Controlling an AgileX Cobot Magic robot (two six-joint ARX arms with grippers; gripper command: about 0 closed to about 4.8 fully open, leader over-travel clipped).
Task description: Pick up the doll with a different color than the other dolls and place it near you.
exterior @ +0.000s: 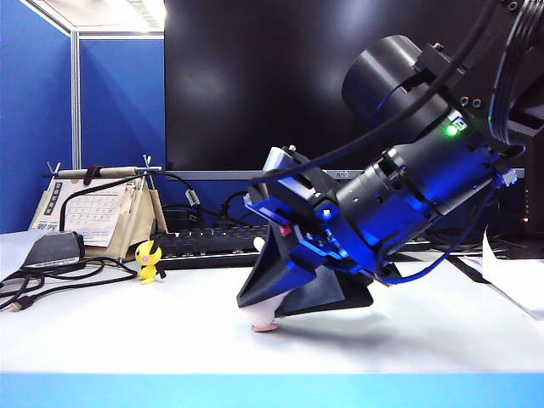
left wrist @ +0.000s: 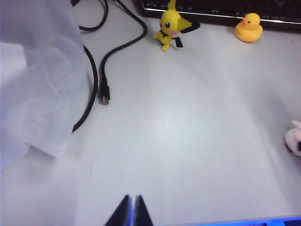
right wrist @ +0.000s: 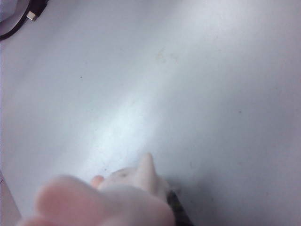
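The doll with a different color, a tiny white and pale-pink rabbit (exterior: 265, 323), rests low on the white table near its front edge. My right gripper (exterior: 264, 311) points down onto it, partly open around it, with the black fingers (exterior: 274, 280) over its body. In the right wrist view the rabbit (right wrist: 136, 183) fills the near edge, blurred, with one dark finger (right wrist: 178, 212) beside it. The left wrist view catches it (left wrist: 294, 139) at the border. The other dolls stand by the keyboard: a yellow pointy-eared figure (exterior: 149, 261) (left wrist: 168, 28) and a yellow duck (left wrist: 249, 27). My left gripper (left wrist: 132, 201) hovers shut over bare table.
A black keyboard (exterior: 204, 246) lies at the back under a dark monitor (exterior: 280, 85). A desk calendar (exterior: 93, 212), a black adapter (exterior: 55, 249) and loose cables (left wrist: 103, 70) sit at the left. White sheets lie at the left (left wrist: 33, 84) and right (exterior: 510, 285).
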